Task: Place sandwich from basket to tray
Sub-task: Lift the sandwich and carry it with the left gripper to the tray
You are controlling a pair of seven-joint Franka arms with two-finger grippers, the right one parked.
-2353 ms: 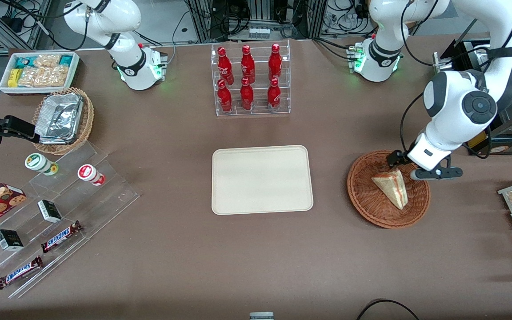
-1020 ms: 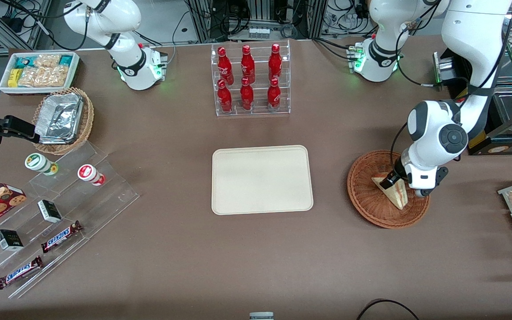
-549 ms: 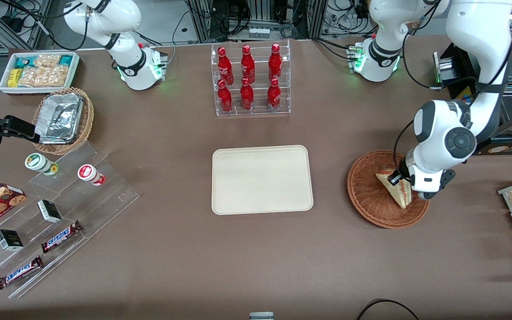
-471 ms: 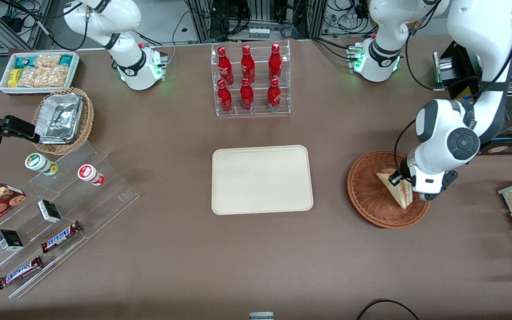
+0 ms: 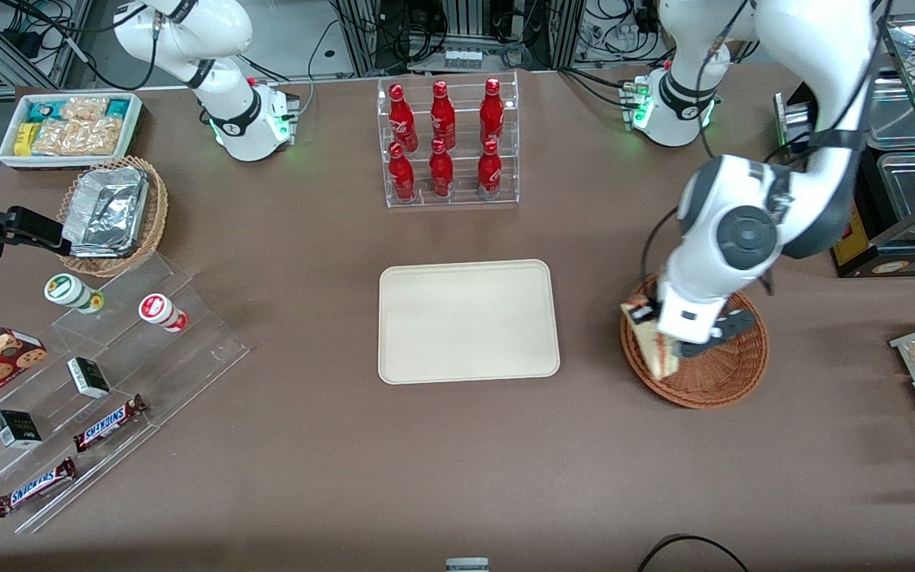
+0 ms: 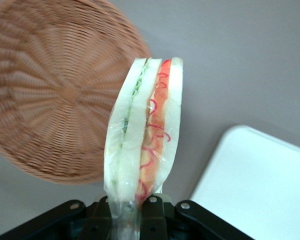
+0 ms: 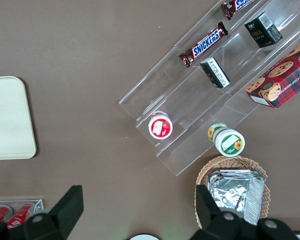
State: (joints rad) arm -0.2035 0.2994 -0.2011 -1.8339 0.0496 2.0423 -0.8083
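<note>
Now the gripper [image 6: 132, 212] pinches one sandwich [image 6: 145, 130] above one basket [image 6: 50, 95], one tray [image 5: 469, 321] beside

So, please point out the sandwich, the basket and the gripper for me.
sandwich [image 6: 145, 130]: left wrist view, on its layered cut edge.
basket [image 5: 723, 373]: front view, on bare woven floor.
gripper [image 6: 126, 212]: left wrist view, between fingertips shut on the sandwich.

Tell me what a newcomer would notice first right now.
The working arm's tool is shut on the wrapped sandwich, which hangs lifted over the reddish wicker basket at its rim nearest the tray. The cream tray lies bare mid-table, and a clear rack of red bottles stands farther from the front camera.
</note>
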